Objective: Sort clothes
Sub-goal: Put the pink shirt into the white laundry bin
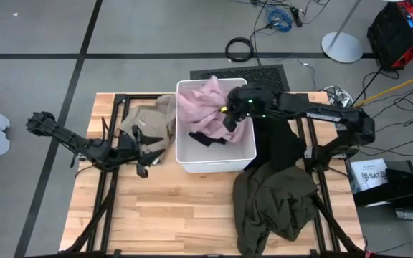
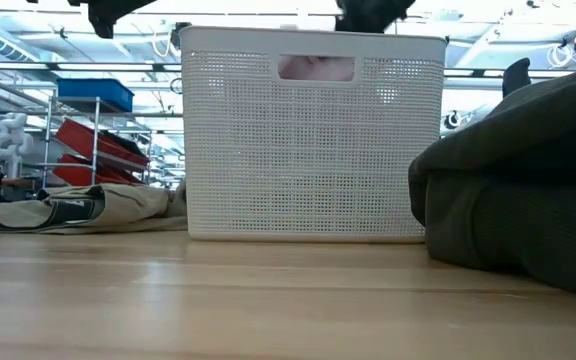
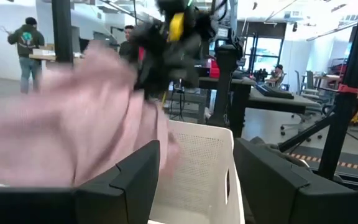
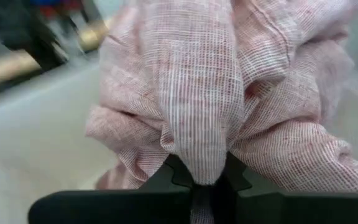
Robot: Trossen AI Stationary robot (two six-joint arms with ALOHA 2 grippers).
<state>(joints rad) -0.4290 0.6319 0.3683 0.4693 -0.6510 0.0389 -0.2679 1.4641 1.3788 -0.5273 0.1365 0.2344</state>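
The white bin [image 1: 251, 152] stands mid-table, and a pale pink garment [image 1: 201, 104] bunches over its far half. My right gripper [image 1: 228, 118] is above the bin, shut on that pink cloth. A black garment [image 1: 206, 139] lies on the bin's floor. A tan garment [image 1: 153, 118] rests on the table left of the bin. A dark olive garment [image 1: 274, 204] is heaped at the near right. My left gripper [image 1: 151, 152] hovers open beside the bin's left wall, by the tan garment, with nothing between its fingers [image 3: 135, 180]. My right gripper pinches a bunched fold of the pink garment [image 4: 199, 163] between its two fingers, several layers gathered together. It comes slanting down from the table's right side. The cloth hangs slack beyond the fingers, and its lower part [image 1: 192, 118] lies inside the bin.
A dark cloth [image 1: 282, 143] lies under my right arm, between the bin and the olive heap. Bare wood stretches along the near edge [image 1: 171, 215]. In the low view the bin [image 2: 308, 140] fills the middle, tan cloth [image 2: 78, 205] to its left. People stand in the room beyond.
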